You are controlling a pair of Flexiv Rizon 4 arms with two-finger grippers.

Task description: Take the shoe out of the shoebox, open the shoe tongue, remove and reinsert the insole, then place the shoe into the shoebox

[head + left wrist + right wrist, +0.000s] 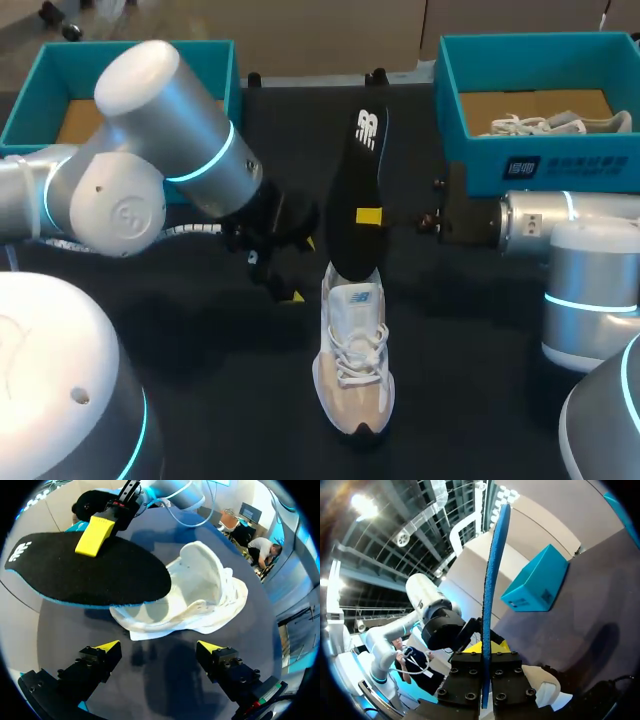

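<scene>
Clamped the black insole (358,185) (85,575) (492,580) in the right tool (370,217) (487,647), one yellow tip against each face. Hung its lower end over the white shoe's (352,350) (200,595) opening; could not tell whether touching. Found the shoe upright on the dark counter (230,400), outside both teal shoeboxes (540,160) (40,100). Spread the left tool (300,270) (160,647) wide, empty, just beside the heel
</scene>
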